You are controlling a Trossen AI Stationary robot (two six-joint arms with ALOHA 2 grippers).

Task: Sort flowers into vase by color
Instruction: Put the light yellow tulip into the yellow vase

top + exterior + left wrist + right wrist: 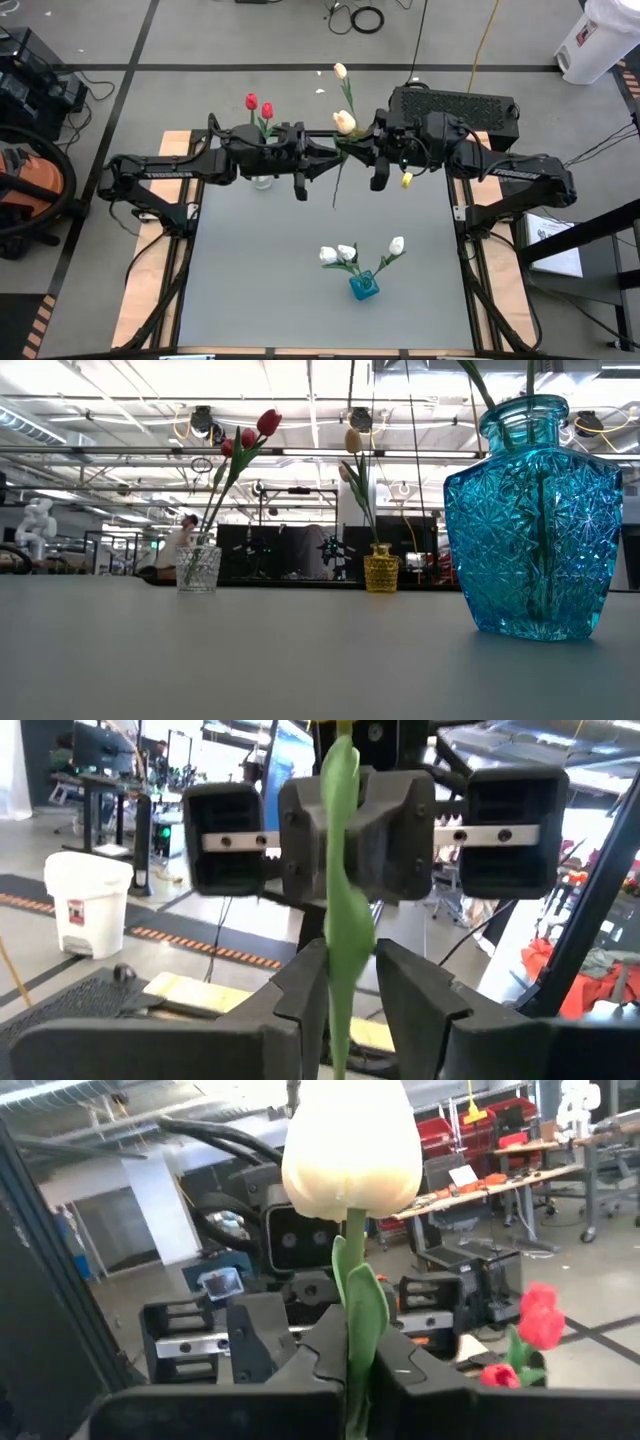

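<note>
This is a robotics lab in a large industrial hall. The low view looks across the grey table [300, 650] into an open space under a high ceiling of exposed beams, pipes and hanging light fixtures [205, 422], with dark workstations and monitors [290, 550] in rows and a person [180, 545] seated at a bench. A white humanoid robot figure [35, 525] stands at the far side. The right wrist view shows red storage bins [470, 1130] on shelving and work tables. From above, the concrete floor carries black tape lines [300, 68], loose cables [365, 18], an orange shop vacuum [25, 185] and a white bin [595, 40].
</note>
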